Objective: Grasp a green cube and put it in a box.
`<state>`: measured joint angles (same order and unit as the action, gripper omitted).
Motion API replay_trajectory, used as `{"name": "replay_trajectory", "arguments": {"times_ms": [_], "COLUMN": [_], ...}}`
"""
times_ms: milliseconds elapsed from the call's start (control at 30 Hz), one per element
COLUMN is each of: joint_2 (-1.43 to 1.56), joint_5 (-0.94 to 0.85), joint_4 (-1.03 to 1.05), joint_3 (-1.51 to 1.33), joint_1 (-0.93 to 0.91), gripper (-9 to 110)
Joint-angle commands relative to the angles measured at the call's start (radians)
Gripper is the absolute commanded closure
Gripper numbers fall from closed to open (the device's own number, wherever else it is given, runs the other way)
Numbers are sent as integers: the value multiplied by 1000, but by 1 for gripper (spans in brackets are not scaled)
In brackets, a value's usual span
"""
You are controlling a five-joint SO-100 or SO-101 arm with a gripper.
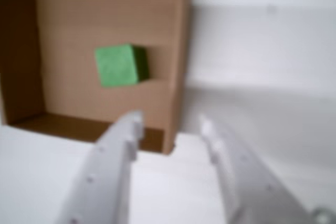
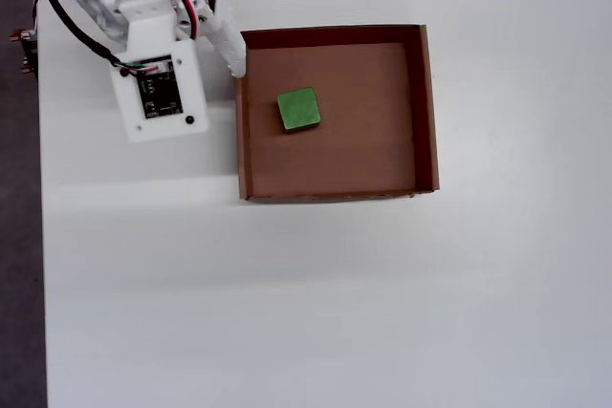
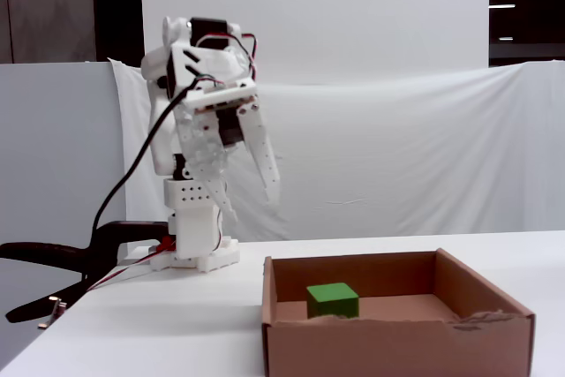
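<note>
The green cube (image 1: 122,65) (image 2: 298,109) (image 3: 333,299) rests on the floor of the brown cardboard box (image 1: 181,51) (image 2: 426,112) (image 3: 388,342), in its left half in the overhead view. My white gripper (image 1: 170,120) (image 3: 252,201) is open with nothing between its fingers. It hangs high above the table, outside the box, near the box's top-left corner in the overhead view (image 2: 232,56). In the wrist view the cube lies beyond the left fingertip (image 1: 134,119), and a box corner sits between the two fingers.
The arm's white base (image 3: 199,253) stands at the table's left rear in the fixed view, with a black clamp (image 3: 79,258) and wires beside it. A white cloth backdrop (image 3: 397,156) hangs behind the table. The white table's left edge (image 2: 41,236) shows in the overhead view.
</note>
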<state>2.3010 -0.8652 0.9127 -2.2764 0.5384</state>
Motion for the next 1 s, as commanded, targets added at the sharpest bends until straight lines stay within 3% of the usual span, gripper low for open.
{"name": "replay_trajectory", "arguments": {"times_ms": [0,967], "joint_2": [80,566], "joint_5": [-20,-239], "joint_4": [-20,155], "joint_3": [-37,-575], "joint_1": [-20,-279], "gripper": [87,87]}}
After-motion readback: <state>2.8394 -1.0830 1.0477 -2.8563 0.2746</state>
